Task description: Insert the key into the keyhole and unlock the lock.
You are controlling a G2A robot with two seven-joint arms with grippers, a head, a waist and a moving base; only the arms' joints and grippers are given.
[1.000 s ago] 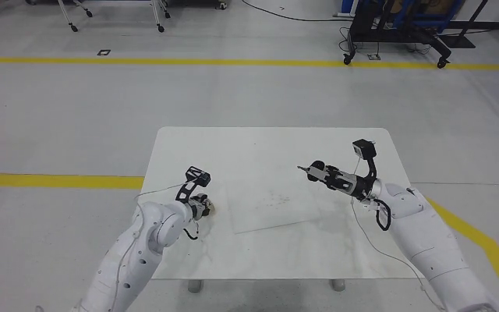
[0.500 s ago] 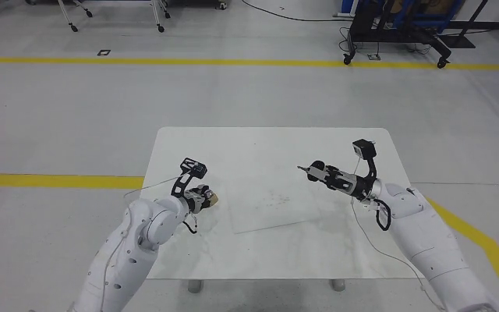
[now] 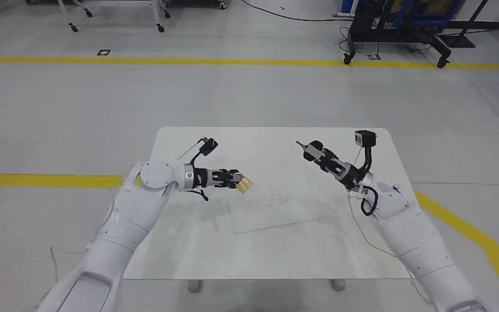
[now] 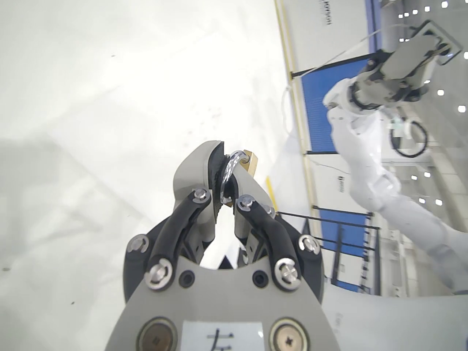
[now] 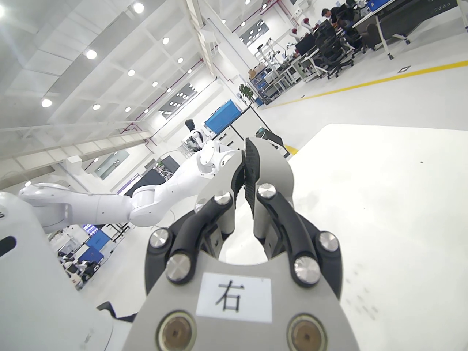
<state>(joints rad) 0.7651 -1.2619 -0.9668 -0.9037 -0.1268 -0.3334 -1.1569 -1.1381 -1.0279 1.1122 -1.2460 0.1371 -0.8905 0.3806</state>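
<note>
A small brass padlock (image 3: 244,184) with a steel shackle (image 4: 233,162) hangs above the left half of the white table (image 3: 257,144). My left gripper (image 3: 234,181) is shut on it, pinching the shackle between its pads (image 4: 218,169), and the brass body (image 4: 251,160) sticks out past the fingertips toward the table's middle. My right gripper (image 3: 307,148) is over the right half, pointing toward the far left. Its fingers (image 5: 252,164) are pressed together, and the thin key tip (image 3: 298,143) juts from them in the top view. The two grippers are well apart.
A thin clear sheet (image 3: 273,209) lies flat on the middle of the table. The other arm (image 4: 369,162) stands beyond the padlock in the left wrist view. Floor with yellow lines surrounds the table; racks stand far behind.
My left arm has swung from the left part of the table toward the middle, carrying the padlock and turning it to face right. My right gripper has shifted slightly farther back.
</note>
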